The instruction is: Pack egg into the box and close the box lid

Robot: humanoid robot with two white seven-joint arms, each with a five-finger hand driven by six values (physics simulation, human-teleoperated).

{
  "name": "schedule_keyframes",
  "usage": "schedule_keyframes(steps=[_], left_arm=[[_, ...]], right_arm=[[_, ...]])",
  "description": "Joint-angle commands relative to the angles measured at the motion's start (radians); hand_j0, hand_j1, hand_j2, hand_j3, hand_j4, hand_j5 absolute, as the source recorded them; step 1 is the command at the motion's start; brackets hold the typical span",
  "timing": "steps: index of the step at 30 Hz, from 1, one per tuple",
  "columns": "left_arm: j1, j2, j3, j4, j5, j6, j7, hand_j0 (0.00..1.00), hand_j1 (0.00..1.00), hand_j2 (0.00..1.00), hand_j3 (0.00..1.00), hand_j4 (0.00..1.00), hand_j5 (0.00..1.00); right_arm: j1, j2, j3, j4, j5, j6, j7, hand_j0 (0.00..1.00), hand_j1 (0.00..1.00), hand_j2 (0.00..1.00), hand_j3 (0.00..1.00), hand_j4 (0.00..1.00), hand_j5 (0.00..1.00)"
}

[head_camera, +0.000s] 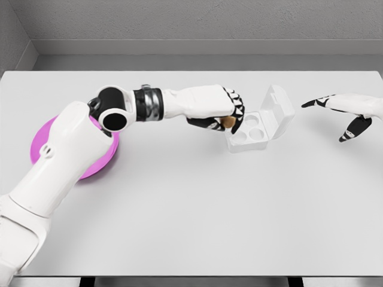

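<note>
- Egg (227, 122): small, tan-brown, mostly hidden; only a rounded patch shows between the dark fingers of the left hand (222, 116). It sits just left of the box, at about the level of the tray's left edge, not yet in any cup
- Left hand: fingers curled around the egg, gripping it. The arm reaches in from the lower left and stretches right across the table, which puts the egg beside the open tray; judged as the carry-to-box step, with lowering and release not yet done
- Box (261, 126): white, lying right of centre, turned at a slant. Round cups show in the tray and all those visible look vacant. The lid (280, 109) stands raised on the far-right side, hinged away from the approaching hand, so the tray is reachable from the left
- Right hand (348, 112): hovers right of the box, apart from it, fingers spread and holding nothing. Its position on the lid side suits a later closing push; that is a judgement only
- Plate (90, 164): pink-magenta, round, at the left of the table, largely covered by the left upper arm
- Table (191, 209): plain white, grey wall behind
</note>
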Motion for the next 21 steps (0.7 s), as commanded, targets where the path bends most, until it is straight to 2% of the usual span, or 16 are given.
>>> schedule_keyframes(steps=[1,11,15,21], left_arm=[[0.000,-0.017,-0.002,0.026,0.006,0.003,-0.001,0.34,0.34,0.34,0.34,0.34,0.34],[-0.014,-0.058,-0.005,0.057,0.006,0.003,-0.001,0.34,0.34,0.34,0.34,0.34,0.34],[-0.032,-0.089,-0.002,0.122,0.017,0.003,-0.001,0.34,0.34,0.34,0.34,0.34,0.34],[-0.035,-0.124,-0.002,0.158,0.020,0.003,-0.001,0.34,0.34,0.34,0.34,0.34,0.34]], right_arm=[[0.000,-0.001,-0.001,0.000,-0.004,0.002,0.000,1.00,1.00,1.00,1.00,1.00,1.00],[0.000,-0.001,-0.001,0.000,-0.004,0.002,0.000,1.00,1.00,1.00,1.00,1.00,1.00],[0.000,-0.001,-0.001,0.001,-0.004,0.002,0.000,1.00,1.00,1.00,1.00,1.00,1.00],[0.000,-0.001,-0.001,0.001,-0.004,0.002,0.000,1.00,1.00,1.00,1.00,1.00,1.00]])
